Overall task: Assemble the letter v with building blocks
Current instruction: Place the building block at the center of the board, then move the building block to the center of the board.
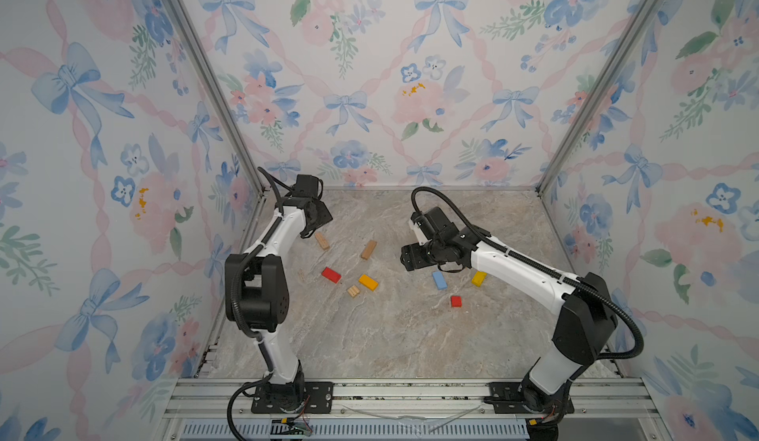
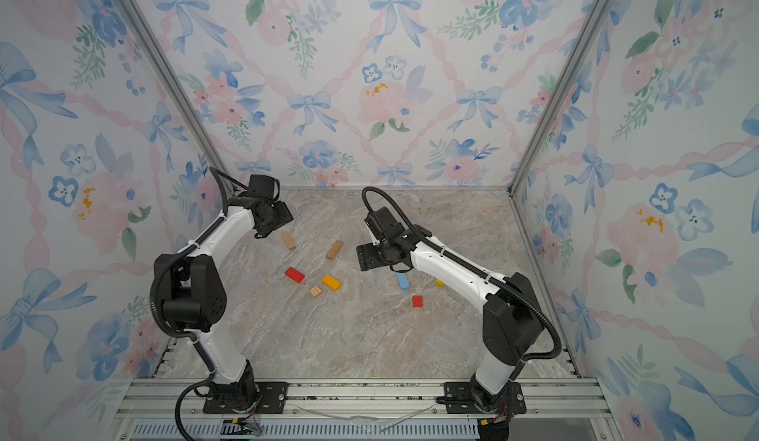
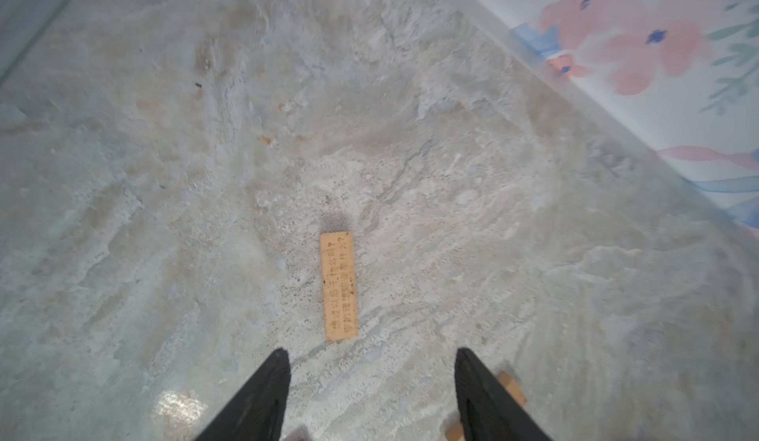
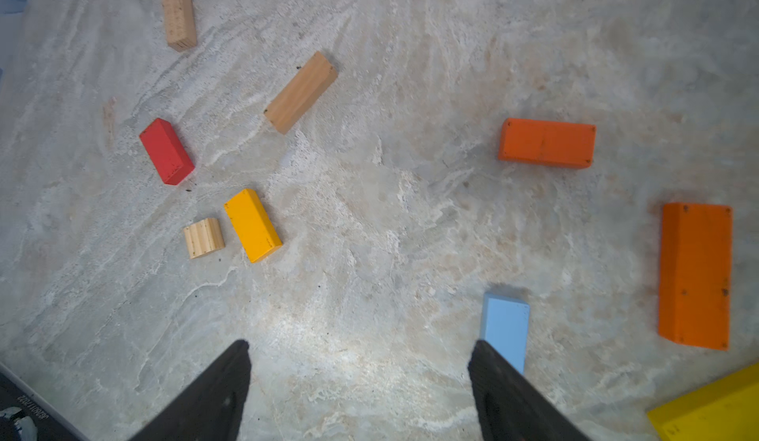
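The building blocks lie scattered on the marble floor: two wooden bars (image 1: 322,241) (image 1: 369,250), a red block (image 1: 331,275), an amber block (image 1: 368,282), a small wooden piece (image 1: 353,291), a light blue block (image 1: 439,280), a yellow block (image 1: 479,278) and a small red one (image 1: 456,301). My left gripper (image 3: 371,354) is open and empty, with a flat engraved wooden bar (image 3: 339,287) just beyond its tips. My right gripper (image 4: 360,346) is open and empty above bare floor, with the light blue block (image 4: 505,328) beside one finger. Two orange blocks (image 4: 547,143) (image 4: 695,274) lie further off.
Flowered walls enclose the floor on three sides, and the left gripper (image 1: 316,221) hovers close to the back left corner. The right arm (image 1: 517,262) reaches in from the right above the yellow block. An aluminium rail (image 1: 410,389) runs along the front edge.
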Available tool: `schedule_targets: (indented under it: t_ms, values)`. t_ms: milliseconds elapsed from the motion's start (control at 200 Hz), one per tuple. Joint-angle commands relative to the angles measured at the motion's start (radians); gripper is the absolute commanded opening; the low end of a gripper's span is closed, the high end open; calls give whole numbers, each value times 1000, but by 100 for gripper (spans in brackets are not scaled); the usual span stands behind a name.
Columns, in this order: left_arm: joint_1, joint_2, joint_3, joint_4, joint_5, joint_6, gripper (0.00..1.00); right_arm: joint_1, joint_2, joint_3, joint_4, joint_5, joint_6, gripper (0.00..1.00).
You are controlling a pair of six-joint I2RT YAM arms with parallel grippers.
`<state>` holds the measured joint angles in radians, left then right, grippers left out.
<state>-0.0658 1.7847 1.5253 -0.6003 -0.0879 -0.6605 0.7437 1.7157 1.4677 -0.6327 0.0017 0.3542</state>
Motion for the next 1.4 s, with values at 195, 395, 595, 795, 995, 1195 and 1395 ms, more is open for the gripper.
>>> schedule_targets:
  t_ms: [195,395,595,795,995,1195,1395]
  values:
    - [-5,-353,-136,-10,54,212,62,127,246,322,-120,-40,-134,82]
    - [6,-549,-283,36,-67,346,57,189,430,534,-156,-49,-184,80]
    - [21,-734,-482,197,-41,434,54,237,652,827,-232,-47,-227,78]
    - [30,-841,-598,298,-92,472,55,261,920,1202,-358,-27,-234,77]
    - [31,-900,-678,358,-73,483,55,267,962,1185,-289,-5,-230,77]
    - [31,-939,-720,378,-79,487,55,278,983,1156,-233,14,-239,77]
    - [31,-938,-737,382,-68,477,54,286,1030,1188,-221,21,-237,75]
